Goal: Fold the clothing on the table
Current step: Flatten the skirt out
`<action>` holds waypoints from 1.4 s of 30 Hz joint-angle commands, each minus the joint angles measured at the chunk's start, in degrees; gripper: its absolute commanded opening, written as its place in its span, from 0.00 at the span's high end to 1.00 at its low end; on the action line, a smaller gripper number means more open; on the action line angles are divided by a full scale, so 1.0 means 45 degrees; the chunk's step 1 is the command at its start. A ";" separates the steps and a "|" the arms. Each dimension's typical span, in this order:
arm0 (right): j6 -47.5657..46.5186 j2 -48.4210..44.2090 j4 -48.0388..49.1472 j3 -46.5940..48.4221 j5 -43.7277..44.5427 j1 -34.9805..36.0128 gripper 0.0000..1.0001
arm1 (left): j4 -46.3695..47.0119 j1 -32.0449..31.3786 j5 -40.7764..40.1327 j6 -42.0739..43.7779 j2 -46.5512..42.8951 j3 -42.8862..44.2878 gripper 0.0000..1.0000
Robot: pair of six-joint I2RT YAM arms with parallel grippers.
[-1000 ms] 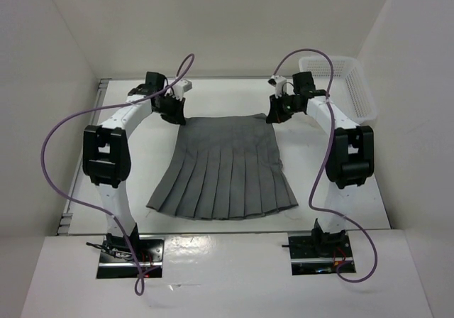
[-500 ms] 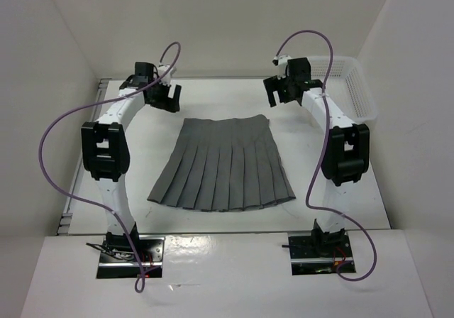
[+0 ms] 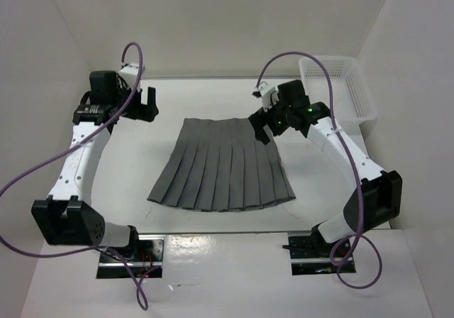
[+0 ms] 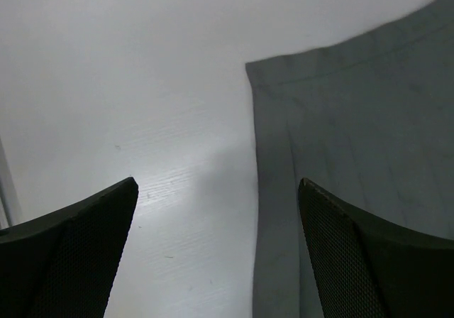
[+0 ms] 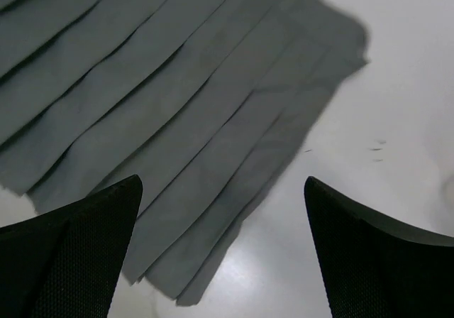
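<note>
Left claw (image 4: 217,183): held wide, empty; a waistband corner of the skirt (image 3: 221,165) is seen just ahead, likely lined up for gripping.
Right claw (image 5: 222,179): held wide, empty, directly over the opposite side edge.
Cloth: laid flat on the table (image 3: 142,162), between both claws.

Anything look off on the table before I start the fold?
Nothing stands out. The skirt lies flat and unfolded on the table, its pleats straight. The left gripper and right gripper are open and empty, the right one over the skirt's far right corner. The basket sits upright at the far right.
</note>
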 commanded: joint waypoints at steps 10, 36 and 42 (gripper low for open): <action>0.0264 0.0580 0.0677 -0.0816 0.0095 0.0275 0.01 | -0.0909 -0.0307 0.2463 0.0935 0.0623 -0.1631 0.01; 0.0205 0.4390 0.0015 0.2800 -0.2166 -0.2672 0.37 | 0.0515 -0.1128 0.3656 -0.0157 1.0058 0.5168 0.26; 0.0322 0.4272 0.0132 0.3114 -0.2462 -0.3397 0.37 | -0.0206 -0.1246 0.3654 -0.0295 1.1114 0.6242 0.31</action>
